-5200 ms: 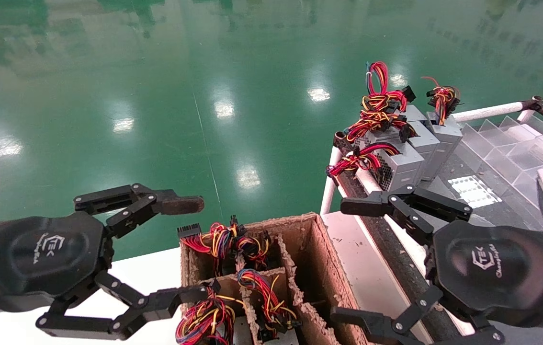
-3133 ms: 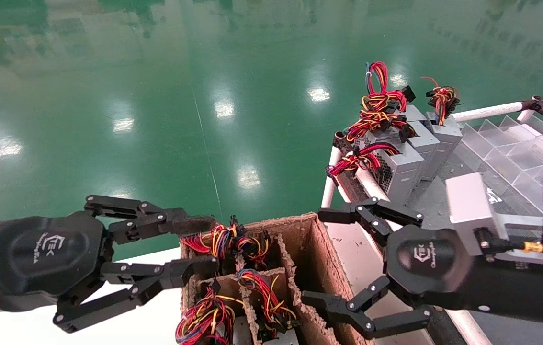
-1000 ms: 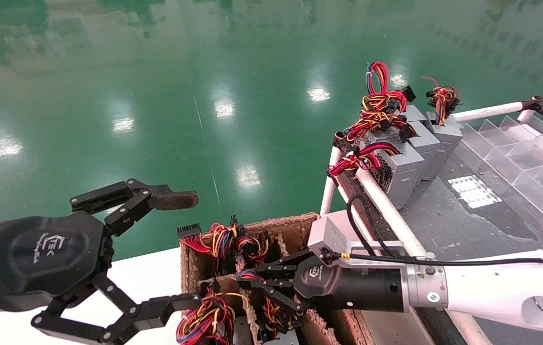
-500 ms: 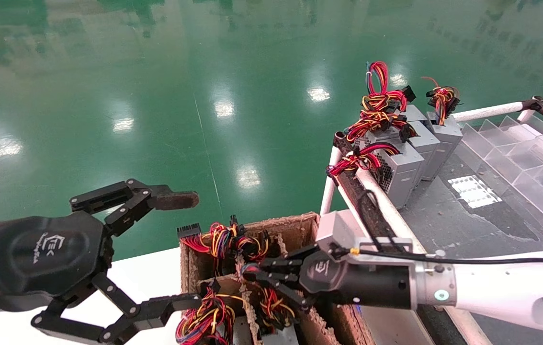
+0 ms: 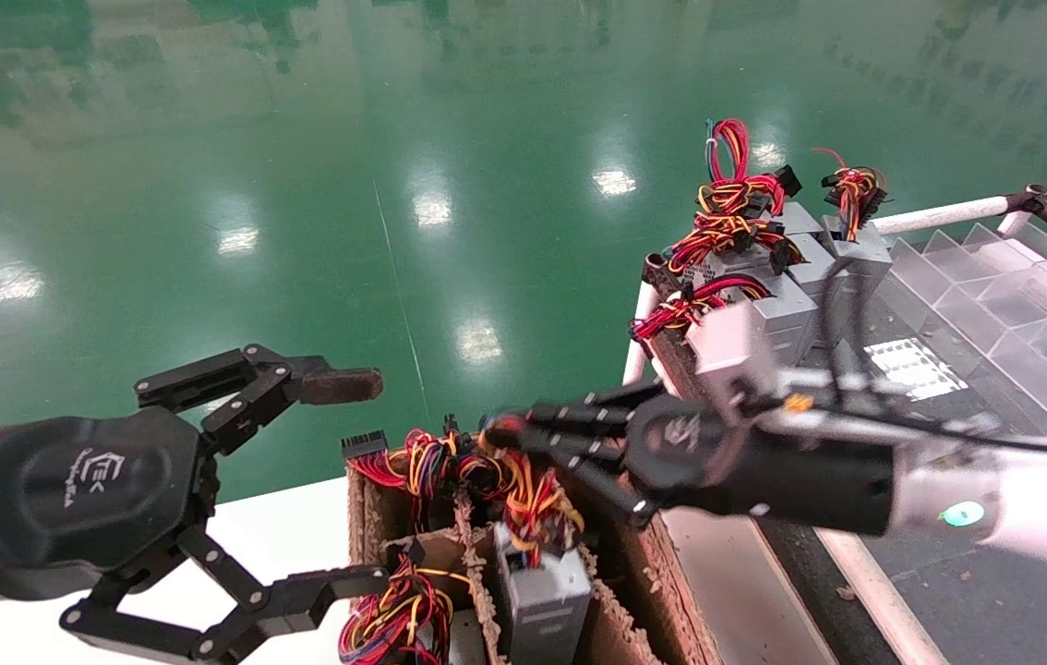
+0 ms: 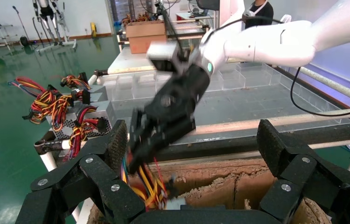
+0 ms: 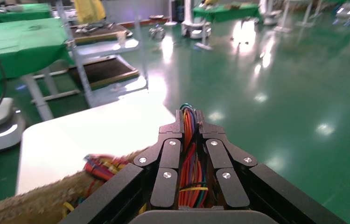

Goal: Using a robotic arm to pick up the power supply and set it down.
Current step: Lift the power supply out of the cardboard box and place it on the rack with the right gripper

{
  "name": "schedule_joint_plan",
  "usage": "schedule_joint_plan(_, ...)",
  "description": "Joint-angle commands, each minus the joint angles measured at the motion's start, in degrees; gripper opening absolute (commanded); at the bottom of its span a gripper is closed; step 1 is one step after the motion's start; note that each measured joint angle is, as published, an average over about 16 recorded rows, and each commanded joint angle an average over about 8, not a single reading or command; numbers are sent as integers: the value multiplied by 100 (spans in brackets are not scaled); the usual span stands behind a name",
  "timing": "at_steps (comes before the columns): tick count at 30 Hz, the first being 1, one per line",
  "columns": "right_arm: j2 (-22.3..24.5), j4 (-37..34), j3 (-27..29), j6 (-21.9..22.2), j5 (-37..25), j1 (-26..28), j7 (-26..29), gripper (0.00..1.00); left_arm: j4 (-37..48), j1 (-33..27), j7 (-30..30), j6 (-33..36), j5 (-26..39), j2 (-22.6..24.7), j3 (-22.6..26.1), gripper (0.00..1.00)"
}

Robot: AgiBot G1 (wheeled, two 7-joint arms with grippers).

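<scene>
Below right claw (image 5: 510,434), power supply (image 5: 542,591)

Power supply (image 5: 540,600): small grey metal box, upright, hanging by its red, yellow and orange wire bundle (image 5: 523,494) directly below the right gripper (image 5: 510,434). Bundle pinched between the fingers (image 7: 171,156); box partly out of its slot.

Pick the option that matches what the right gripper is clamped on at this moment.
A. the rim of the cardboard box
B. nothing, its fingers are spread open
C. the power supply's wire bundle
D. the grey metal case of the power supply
C: the right gripper is shut on the wire bundle, coloured wires running between its fingers, with the power supply hanging below it, part-way out of the cardboard box.
</scene>
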Motion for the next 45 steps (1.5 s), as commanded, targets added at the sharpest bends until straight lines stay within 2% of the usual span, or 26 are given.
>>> schedule_joint_plan(1,141,267,93,52,101,-9,104,0,0,0,0,0,0,0,0,100)
schedule_joint_plan(12,846,1033,683,659,541,-47,427,0,0,0,0,0,-1,0,1,100)
schedule_joint_plan(24,1558,1028,1191,1064,610,308,284,0,0,0,1,-1,-1,-1,2,100)
schedule_joint_plan(34,2245,356,1375,940,391,608,-71,0,0,-1,1,-1,-2,-1,2,100)
schedule_joint_plan(45,2745,-488,1418,446,337,404,-440,0,0,-1,1,-1,-2,-1,3,100)
